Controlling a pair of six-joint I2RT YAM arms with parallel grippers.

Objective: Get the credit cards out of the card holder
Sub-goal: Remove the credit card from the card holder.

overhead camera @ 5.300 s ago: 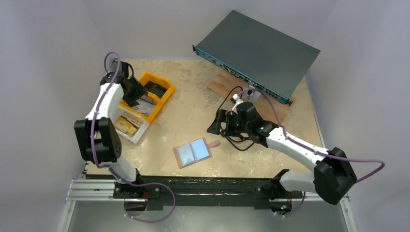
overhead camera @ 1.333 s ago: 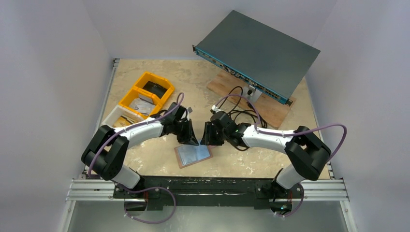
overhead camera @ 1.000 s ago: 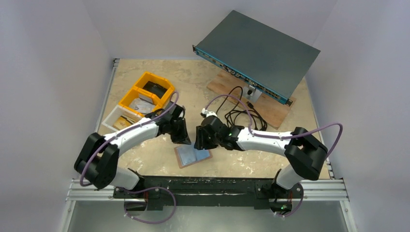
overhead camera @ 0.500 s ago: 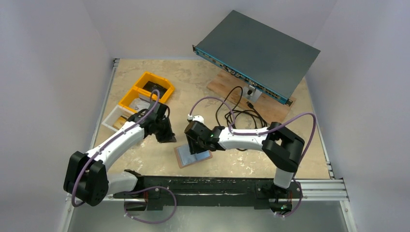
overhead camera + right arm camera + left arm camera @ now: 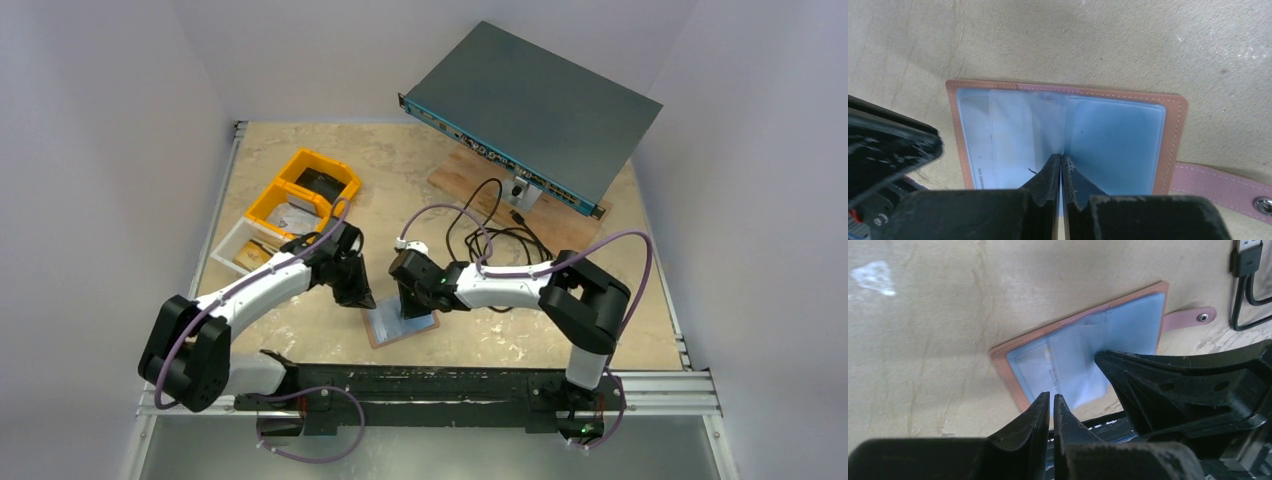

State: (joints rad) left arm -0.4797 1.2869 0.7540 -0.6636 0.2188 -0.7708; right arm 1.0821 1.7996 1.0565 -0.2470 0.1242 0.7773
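Note:
The tan card holder [image 5: 392,328] lies open and flat on the table, pale blue inside [image 5: 1118,135], its strap and snap stud [image 5: 1193,317] off one end. A pale credit card [image 5: 973,135] with a printed line sits in one pocket, and a translucent leaf [image 5: 1018,125] stands at the fold. My right gripper [image 5: 1061,156] is shut, tips down on the middle fold at the leaf's foot; whether it pinches anything is unclear. My left gripper [image 5: 1052,396] hovers over the holder's outer edge [image 5: 1003,365], fingers a thin slit apart with nothing between them.
Yellow bins [image 5: 305,195] and a white bin [image 5: 250,255] holding small items stand at the left. A grey rack unit [image 5: 530,100] leans on a wooden board [image 5: 565,225] at the back right. Black cables [image 5: 490,235] trail behind the right gripper.
The right gripper has shut and settled onto the holder's fold. The left gripper swung out to the left, then came back to the holder's left edge.

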